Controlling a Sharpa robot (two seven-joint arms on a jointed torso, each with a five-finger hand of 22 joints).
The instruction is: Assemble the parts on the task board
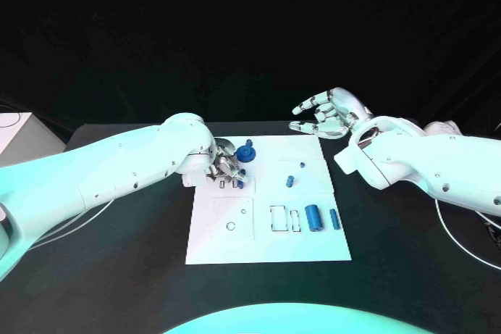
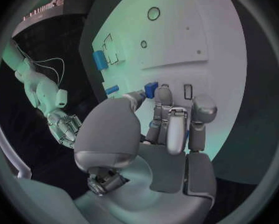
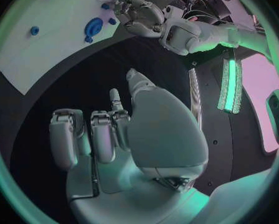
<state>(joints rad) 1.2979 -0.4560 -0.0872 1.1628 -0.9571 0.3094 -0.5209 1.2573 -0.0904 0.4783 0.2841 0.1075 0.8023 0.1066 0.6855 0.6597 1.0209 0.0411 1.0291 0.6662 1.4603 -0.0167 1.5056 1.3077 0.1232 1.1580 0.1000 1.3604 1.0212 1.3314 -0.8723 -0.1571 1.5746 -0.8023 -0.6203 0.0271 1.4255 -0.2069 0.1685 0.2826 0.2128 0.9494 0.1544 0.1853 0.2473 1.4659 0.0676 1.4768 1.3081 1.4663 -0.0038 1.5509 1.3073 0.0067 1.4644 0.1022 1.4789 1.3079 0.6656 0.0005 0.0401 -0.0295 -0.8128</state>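
Two hands: your left hand (image 1: 222, 167) pinches a small blue part (image 2: 151, 89) at the white task board (image 1: 313, 247)'s far-left corner region. It looks light, rigid and slick, so hold its flat sides. Its long axis cannot be told. Further right, a blue cylinder (image 1: 312, 215) lies lengthwise toward you. Your right hand (image 1: 332, 111) hovers beyond the board, fingers loosely spread, holding nothing

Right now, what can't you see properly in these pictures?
- Head view: the left robot hand covers the board's far left corner; the small blue part at its fingertips is mostly hidden.
- Left wrist view: its shape is too small to tell.
- Right wrist view: the right robot hand blocks the table beneath it.
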